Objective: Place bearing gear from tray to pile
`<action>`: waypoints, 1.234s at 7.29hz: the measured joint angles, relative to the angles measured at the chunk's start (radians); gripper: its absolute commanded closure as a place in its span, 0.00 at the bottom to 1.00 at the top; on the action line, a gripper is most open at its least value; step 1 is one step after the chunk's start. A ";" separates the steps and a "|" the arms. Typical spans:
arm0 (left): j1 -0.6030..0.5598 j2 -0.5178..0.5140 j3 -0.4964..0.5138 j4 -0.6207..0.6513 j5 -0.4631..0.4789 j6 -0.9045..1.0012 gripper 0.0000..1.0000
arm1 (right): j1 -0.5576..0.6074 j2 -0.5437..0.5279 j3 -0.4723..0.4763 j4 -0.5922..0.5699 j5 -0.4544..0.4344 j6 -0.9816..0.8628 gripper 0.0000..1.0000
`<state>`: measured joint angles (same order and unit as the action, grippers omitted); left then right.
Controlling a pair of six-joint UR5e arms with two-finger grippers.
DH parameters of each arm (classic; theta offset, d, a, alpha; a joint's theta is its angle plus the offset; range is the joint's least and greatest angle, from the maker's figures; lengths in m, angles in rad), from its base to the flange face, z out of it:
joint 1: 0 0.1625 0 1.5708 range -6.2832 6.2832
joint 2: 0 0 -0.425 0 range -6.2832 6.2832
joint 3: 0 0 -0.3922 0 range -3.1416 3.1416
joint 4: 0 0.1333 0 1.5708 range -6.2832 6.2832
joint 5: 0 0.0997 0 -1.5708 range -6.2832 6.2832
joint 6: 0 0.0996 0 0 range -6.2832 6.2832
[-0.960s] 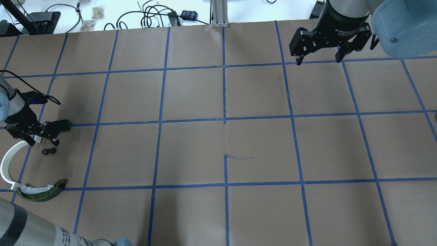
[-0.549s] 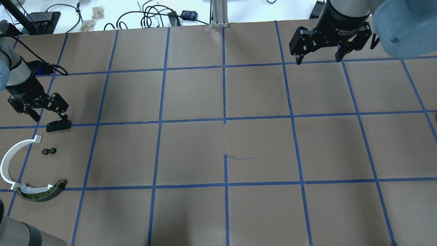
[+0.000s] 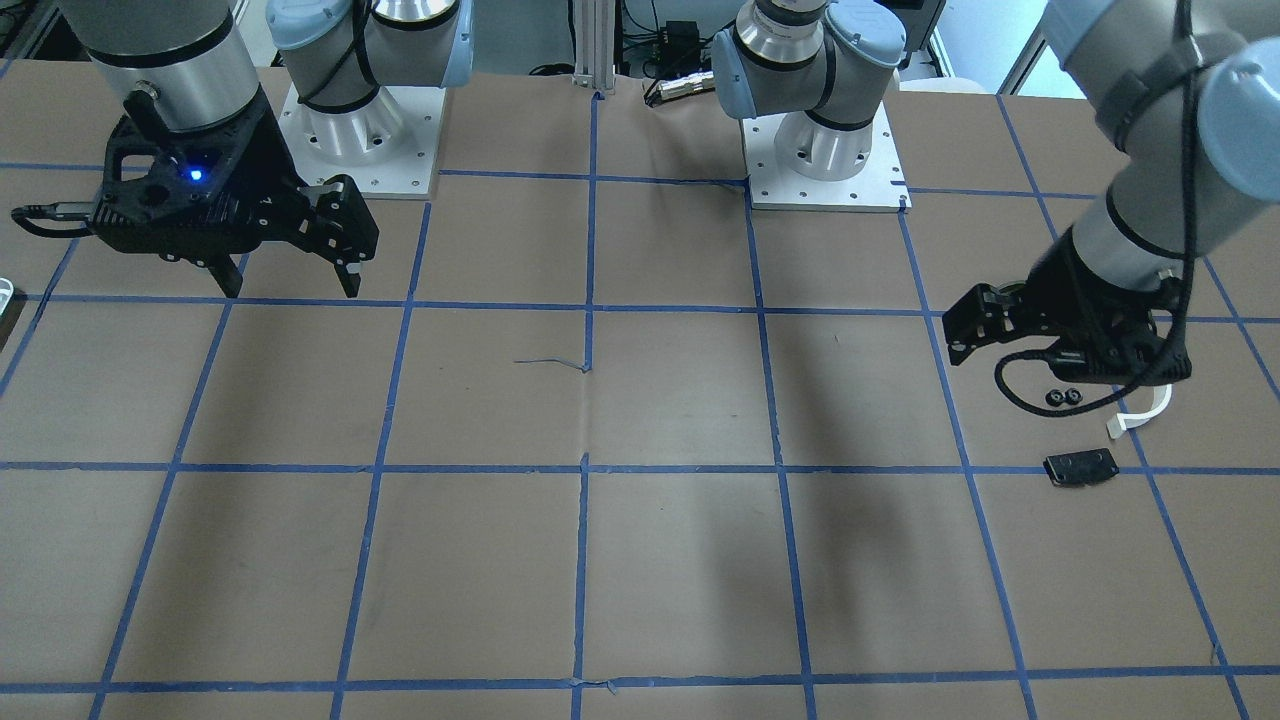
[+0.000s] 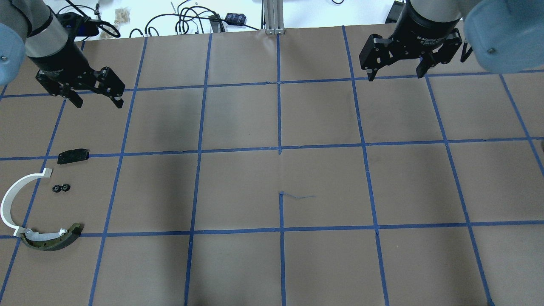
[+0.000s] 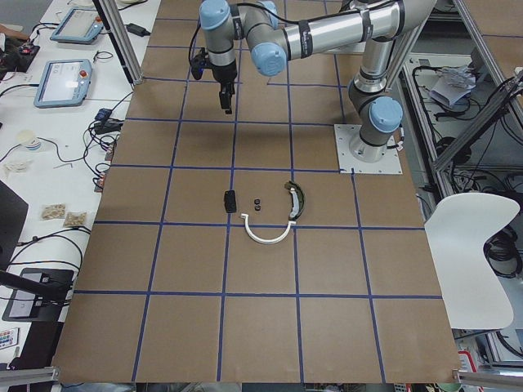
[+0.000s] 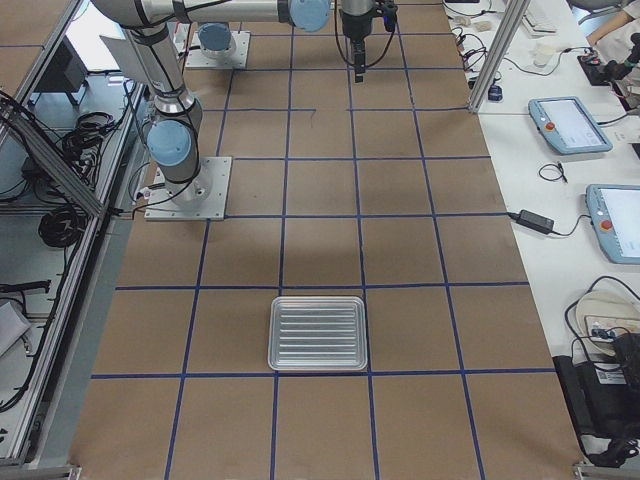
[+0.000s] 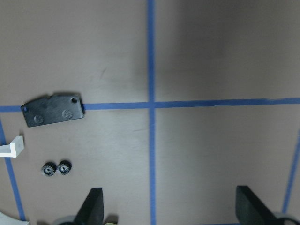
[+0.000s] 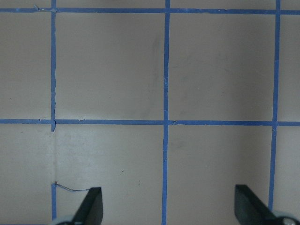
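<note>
Two small black bearing gears [image 4: 61,188] lie side by side on the brown table, also in the left wrist view [image 7: 56,168]. They sit in the pile, between a flat black plate [image 4: 73,155], a thin white arc [image 4: 12,199] and an olive-and-white curved piece [image 4: 51,240]. My left gripper [image 4: 97,102] hangs open and empty, high above the table. My right gripper [image 4: 395,75] is open and empty at the far right. The tray [image 6: 318,333] is a ridged silver rectangle with nothing in it, near the table's right end.
Blue tape lines [image 4: 279,148] divide the brown table into squares. Cables and small boxes [image 4: 191,19] lie on the white bench past the far edge. Both arm bases [image 3: 820,150] stand on white plates at the robot's side.
My left gripper has risen from the black plate and moved away toward the table's middle. The plate stays on the blue line. The gears and my right arm have not moved.
</note>
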<state>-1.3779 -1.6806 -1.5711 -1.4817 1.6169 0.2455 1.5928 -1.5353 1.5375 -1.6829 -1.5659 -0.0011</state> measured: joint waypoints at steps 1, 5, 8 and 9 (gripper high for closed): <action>-0.066 0.041 -0.002 0.001 0.003 -0.048 0.00 | 0.000 0.000 0.000 0.000 0.001 -0.001 0.00; -0.159 0.108 -0.054 -0.018 -0.007 -0.102 0.00 | 0.001 0.000 0.001 -0.001 0.003 -0.005 0.00; -0.145 0.130 -0.051 -0.106 -0.026 -0.101 0.00 | 0.001 0.000 -0.001 -0.001 0.004 -0.007 0.00; -0.143 0.135 -0.051 -0.121 -0.025 -0.098 0.00 | 0.001 0.000 0.000 -0.001 0.005 -0.008 0.00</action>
<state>-1.5207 -1.5460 -1.6223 -1.6024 1.5916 0.1480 1.5938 -1.5355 1.5373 -1.6838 -1.5611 -0.0088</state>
